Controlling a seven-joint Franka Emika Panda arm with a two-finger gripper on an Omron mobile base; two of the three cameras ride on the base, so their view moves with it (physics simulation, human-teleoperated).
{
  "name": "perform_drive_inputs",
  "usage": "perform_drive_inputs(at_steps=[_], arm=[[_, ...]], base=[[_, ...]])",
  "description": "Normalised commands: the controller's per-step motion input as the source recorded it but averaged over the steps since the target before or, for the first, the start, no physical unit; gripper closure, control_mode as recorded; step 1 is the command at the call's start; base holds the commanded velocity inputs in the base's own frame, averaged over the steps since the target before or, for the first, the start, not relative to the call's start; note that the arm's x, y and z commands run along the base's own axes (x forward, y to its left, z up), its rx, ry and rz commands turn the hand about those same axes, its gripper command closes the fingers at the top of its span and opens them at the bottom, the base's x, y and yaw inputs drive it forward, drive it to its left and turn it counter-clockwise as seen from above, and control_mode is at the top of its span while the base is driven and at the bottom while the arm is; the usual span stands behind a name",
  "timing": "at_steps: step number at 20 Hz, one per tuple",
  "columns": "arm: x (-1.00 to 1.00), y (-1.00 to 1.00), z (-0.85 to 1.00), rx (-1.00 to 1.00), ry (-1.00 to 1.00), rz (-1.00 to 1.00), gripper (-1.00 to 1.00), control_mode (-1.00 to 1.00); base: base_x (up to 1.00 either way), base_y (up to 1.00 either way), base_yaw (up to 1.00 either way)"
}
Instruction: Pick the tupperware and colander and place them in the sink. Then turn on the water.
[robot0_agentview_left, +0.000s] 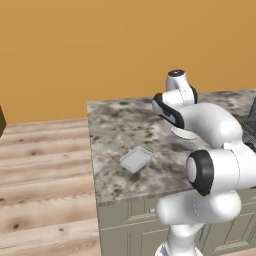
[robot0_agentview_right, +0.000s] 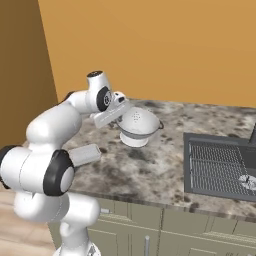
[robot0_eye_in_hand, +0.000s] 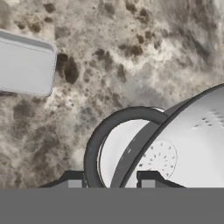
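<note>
White colander (robot0_agentview_right: 138, 123) hangs tilted above the mottled stone surface (robot0_agentview_right: 165, 165), clear of it; the tool (robot0_eye_in_hand: 107, 180) is partly closed on its rim, one dark fingertip (robot0_eye_in_hand: 72, 180) outside the wall and one inside; the pale rectangular tupperware (robot0_agentview_left: 136, 159) lies on the surface near its front edge, well apart from the colander; the dark sink (robot0_agentview_right: 220, 167) sits off to the right.
</note>
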Motion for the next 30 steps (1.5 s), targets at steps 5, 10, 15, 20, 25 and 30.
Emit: perform_drive_inputs(at_steps=[5,10,15,20,25,30], arm=[[-0.27,0.00,0.27,-0.12,0.01,0.09,1.00,-1.00],[-0.20,0.00,0.31,-0.09,0.02,0.06,1.00,-1.00],[-0.17,0.02,0.31,-0.05,0.00,0.07,1.00,-1.00],[-0.10,0.06,0.17,-0.05,0.00,0.05,1.00,-1.00],[-0.14,0.07,0.06,-0.12,0.00,0.01,1.00,-1.00],[-0.13,0.03,0.01,-0.11,0.00,0.00,1.00,-1.00]], base=[[0.00,0.00,0.00],[0.00,0.00,0.00],[0.00,0.00,0.00],[0.00,0.00,0.00],[0.00,0.00,0.00],[0.00,0.00,0.00]])
